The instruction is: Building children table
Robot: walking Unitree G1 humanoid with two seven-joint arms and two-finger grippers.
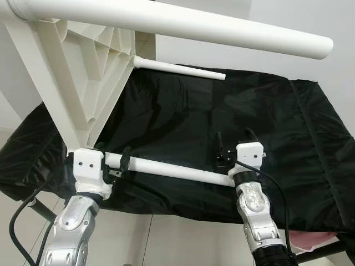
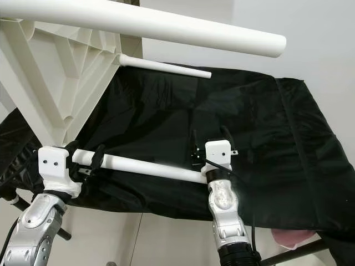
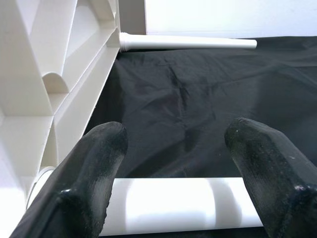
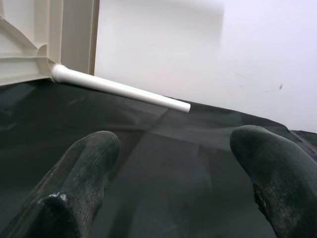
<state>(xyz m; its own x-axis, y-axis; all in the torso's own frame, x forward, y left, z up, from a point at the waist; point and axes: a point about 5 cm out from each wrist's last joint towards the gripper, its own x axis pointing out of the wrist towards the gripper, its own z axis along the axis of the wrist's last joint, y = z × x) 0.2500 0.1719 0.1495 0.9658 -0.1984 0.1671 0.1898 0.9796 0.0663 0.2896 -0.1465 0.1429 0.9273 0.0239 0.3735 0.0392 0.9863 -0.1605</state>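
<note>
A white plastic children's table (image 1: pixel 83 72) stands tilted on its side at the left, ribbed underside facing me. Three white legs stick out to the right: one high up (image 1: pixel 194 25), a thin far one (image 1: pixel 180 69) over the black cloth, and a near one (image 1: pixel 172 169). My left gripper (image 1: pixel 115 158) is open at the near leg's root by the table corner, its fingers (image 3: pixel 94 168) spread wide, with the leg (image 3: pixel 173 208) lying across behind them. My right gripper (image 1: pixel 234 145) is open just above that leg's free end, nothing between its fingers.
A black cloth (image 1: pixel 222 111) covers the wide surface under the table, with its front edge near my arms. A pink item (image 1: pixel 316 238) shows below the cloth at the lower right. White walls stand behind.
</note>
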